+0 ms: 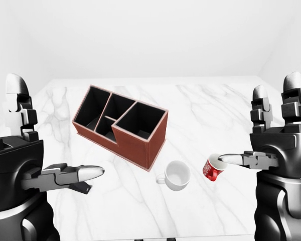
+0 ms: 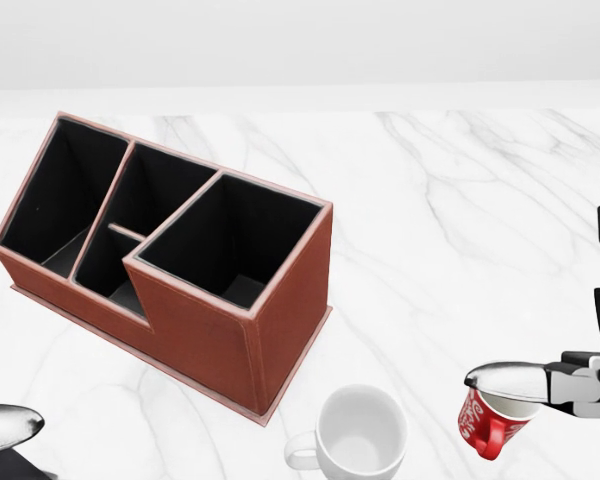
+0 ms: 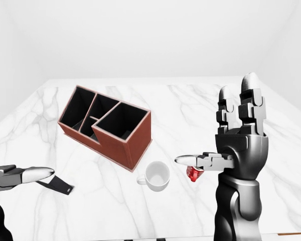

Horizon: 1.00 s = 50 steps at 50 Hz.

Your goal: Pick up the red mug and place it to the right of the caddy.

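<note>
The red mug (image 2: 490, 427) with white lettering stands tilted near the bottom right of the head view, to the right of a white mug (image 2: 359, 437). The brown caddy (image 2: 195, 318) with black compartments lies up and left of both. My right hand (image 1: 258, 135) is open, fingers upright; its thumb (image 2: 508, 378) reaches left and lies across the red mug's rim (image 1: 211, 167). No fingers close round the mug. I cannot tell whether the mug rests on the table. My left hand (image 1: 45, 145) is open and empty at the left, well away from the caddy.
A white marble table (image 2: 460, 220) carries everything. A small black wedge-shaped object (image 3: 57, 185) lies at the lower left near my left thumb. The white mug's handle points left. Bare marble stretches right of the caddy, above both mugs.
</note>
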{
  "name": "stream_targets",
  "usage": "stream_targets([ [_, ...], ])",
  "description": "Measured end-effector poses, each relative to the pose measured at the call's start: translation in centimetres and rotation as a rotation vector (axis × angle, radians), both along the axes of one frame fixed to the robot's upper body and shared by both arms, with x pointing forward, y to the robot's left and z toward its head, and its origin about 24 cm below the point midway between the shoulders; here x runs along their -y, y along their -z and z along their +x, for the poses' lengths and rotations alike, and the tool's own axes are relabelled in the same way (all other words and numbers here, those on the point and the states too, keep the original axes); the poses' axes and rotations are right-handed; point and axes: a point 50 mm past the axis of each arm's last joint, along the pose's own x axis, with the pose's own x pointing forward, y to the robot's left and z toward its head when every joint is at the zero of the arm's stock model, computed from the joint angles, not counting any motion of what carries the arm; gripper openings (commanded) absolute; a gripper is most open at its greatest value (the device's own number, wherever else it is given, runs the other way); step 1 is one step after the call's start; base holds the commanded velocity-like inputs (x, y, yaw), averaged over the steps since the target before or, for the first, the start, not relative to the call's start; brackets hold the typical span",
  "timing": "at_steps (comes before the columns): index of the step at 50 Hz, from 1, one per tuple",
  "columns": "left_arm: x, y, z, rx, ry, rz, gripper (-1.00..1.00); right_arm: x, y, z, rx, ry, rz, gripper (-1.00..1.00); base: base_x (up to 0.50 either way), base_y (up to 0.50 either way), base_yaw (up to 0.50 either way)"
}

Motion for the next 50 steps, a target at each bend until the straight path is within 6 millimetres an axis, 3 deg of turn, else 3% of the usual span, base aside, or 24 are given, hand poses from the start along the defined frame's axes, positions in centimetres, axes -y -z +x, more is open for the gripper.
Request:
stream_targets([
  [21,-0.1,-0.3,-0.4,0.022,-0.003,0.000,1.00,0.2,-0.4,-0.4,0.023,0.000,0.005,0.96,0.40,0.00,0.00],
  [35,0.0,-0.3,-0.3,0.019,0.000,0.004,1.00,0.7,-0.9,-0.8,0.050,0.016,0.026,0.97,0.00,0.00,0.00],
  [50,0.1,-0.2,-0.1,0.012,0.006,0.005,1.00,2.6,-4.0,-2.9,0.190,0.101,-0.115,0.96,0.00,0.00,0.00],
])
